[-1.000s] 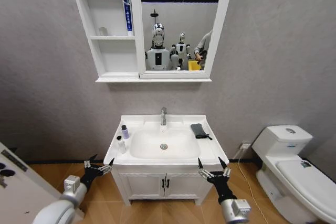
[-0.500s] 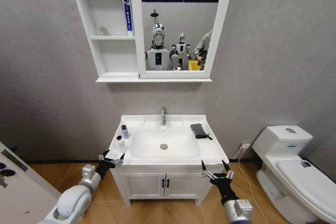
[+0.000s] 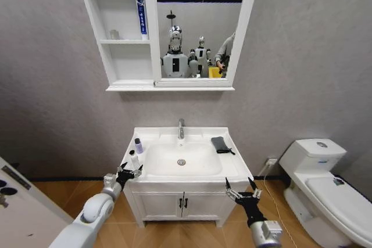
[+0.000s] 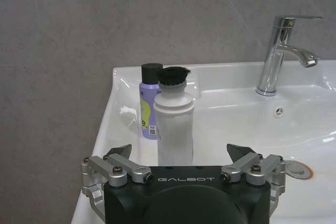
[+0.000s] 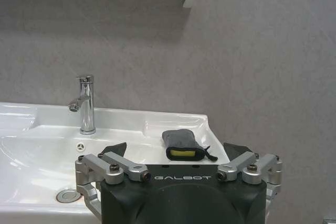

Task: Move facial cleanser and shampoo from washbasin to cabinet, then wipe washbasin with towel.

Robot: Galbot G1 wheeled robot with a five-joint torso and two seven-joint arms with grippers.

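- Standing on the left rim of the white rectangular ceramic washbasin [image 3: 232, 166], the white cylindrical bottle with a black cap [image 3: 134, 160] and the small lilac bottle with a black cap [image 3: 138, 146] just behind it are both untouched; which is cleanser and which shampoo cannot be told.
- Over the last second the left gripper [image 3: 129, 174] has advanced from beside the vanity to the basin's front-left corner. In the left wrist view its fingers [image 4: 116, 159] are spread apart, with the white bottle [image 4: 174, 116] centred between them and the lilac bottle [image 4: 149, 102] just beyond. Judgement: the first pick is being lined up; nothing is grasped.
- The right gripper [image 3: 244, 194] has sunk slightly and hangs low at the basin's front-right corner, fingers spread, idle.
- The dark grey folded towel [image 3: 220, 144] lies on the right rim, well to the right of the chrome tap [image 3: 181, 128].
- The oval bowl holds nothing but its drain.
- The tall white shelf unit with mirror panel [image 3: 121, 36] hangs well above; its upper shelf holds a blue-and-white tube [image 3: 140, 14] and a small pale item. The lowest shelf is bare.
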